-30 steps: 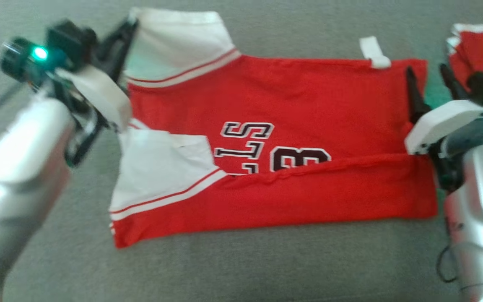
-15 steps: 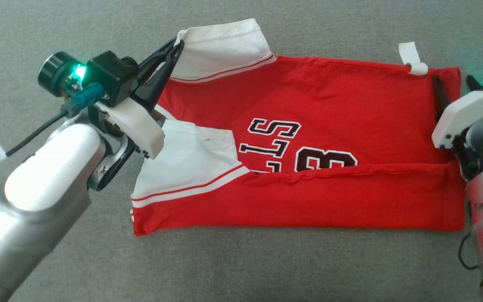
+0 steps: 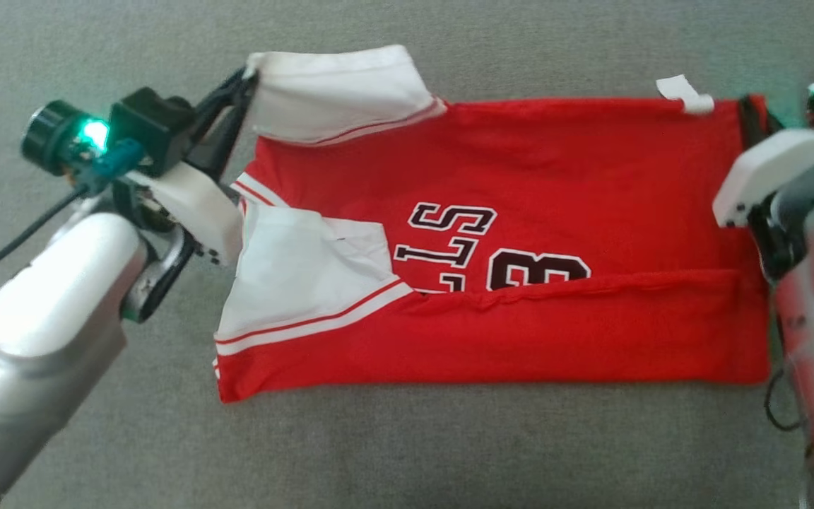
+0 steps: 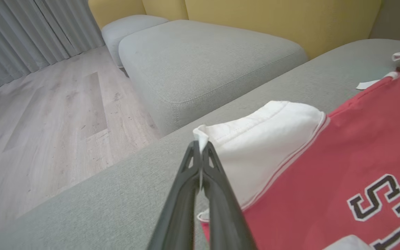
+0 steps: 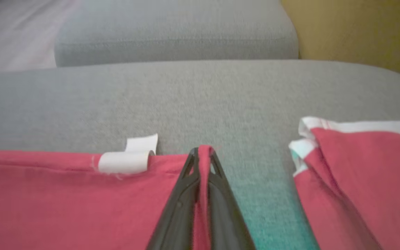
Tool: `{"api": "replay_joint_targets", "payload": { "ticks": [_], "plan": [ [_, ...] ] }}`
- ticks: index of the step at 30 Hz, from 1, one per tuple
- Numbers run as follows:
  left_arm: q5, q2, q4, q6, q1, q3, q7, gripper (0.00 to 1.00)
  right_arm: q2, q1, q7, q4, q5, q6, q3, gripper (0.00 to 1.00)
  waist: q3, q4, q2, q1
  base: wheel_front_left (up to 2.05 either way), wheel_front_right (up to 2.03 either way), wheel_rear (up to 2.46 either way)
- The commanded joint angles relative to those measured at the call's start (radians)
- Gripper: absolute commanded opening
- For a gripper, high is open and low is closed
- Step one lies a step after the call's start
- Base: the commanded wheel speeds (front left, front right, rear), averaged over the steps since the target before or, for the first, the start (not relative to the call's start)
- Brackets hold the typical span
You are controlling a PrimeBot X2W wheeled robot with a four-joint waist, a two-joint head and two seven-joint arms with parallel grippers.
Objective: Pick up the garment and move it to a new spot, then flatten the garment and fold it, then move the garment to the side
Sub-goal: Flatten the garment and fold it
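1. Two grippers hold the red shirt [image 3: 520, 233], which lies flat on the grey cushion [image 3: 407, 452], its near edge already folded up. In the head view the left gripper [image 3: 241, 76] pinches the white sleeve [image 3: 336, 92] at eleven o'clock. The right gripper [image 3: 752, 116] pinches the far corner at two o'clock.
2. Left wrist view: the fingers are closed on the sleeve's hem, at the centre.
3. Right wrist view: the fingers are closed on a red fold. A white label [image 5: 127, 160] is at nine o'clock and a second garment [image 5: 359, 173] at three o'clock.
4. I judge that the folding step is in hand. Next, both arms should carry the far edge evenly toward six o'clock.
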Motion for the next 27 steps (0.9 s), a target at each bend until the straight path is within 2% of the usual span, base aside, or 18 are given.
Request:
{"api": "replay_joint_targets", "payload": {
  "ticks": [1, 10, 17, 21, 27],
  "plan": [
    [-0.002, 0.050, 0.000, 0.013, -0.041, 0.062, -0.006, 0.00, 0.001, -0.057, -0.026, -0.037, 0.026, -0.001, 0.035, 0.00, -0.007, -0.010, 0.0000, 0.0000, 0.00, 0.00, 0.00],
    [0.044, 0.040, 0.180, -0.010, -0.214, 0.090, -0.043, 0.00, -0.016, -0.181, -0.063, -0.086, 0.186, -0.001, 0.162, 0.00, 0.027, -0.048, 0.0000, 0.0000, 0.00, 0.00, 0.00],
    [0.078, -0.021, 0.391, -0.040, -0.370, 0.103, -0.131, 0.00, -0.022, -0.270, -0.107, -0.063, 0.243, -0.001, 0.229, 0.00, 0.061, -0.066, 0.0000, 0.0000, 0.00, 0.00, 0.00],
    [0.092, -0.054, 0.464, -0.042, -0.417, 0.104, -0.184, 0.00, -0.024, -0.294, -0.145, -0.039, 0.261, -0.001, 0.246, 0.00, 0.066, -0.067, 0.0000, 0.0000, 0.00, 0.00, 0.00],
    [0.097, -0.108, 0.563, -0.079, -0.417, 0.083, -0.247, 0.00, -0.043, -0.275, -0.195, 0.001, 0.307, -0.001, 0.302, 0.00, 0.047, -0.049, 0.0000, 0.0000, 0.00, 0.00, 0.00]
  ]
}}
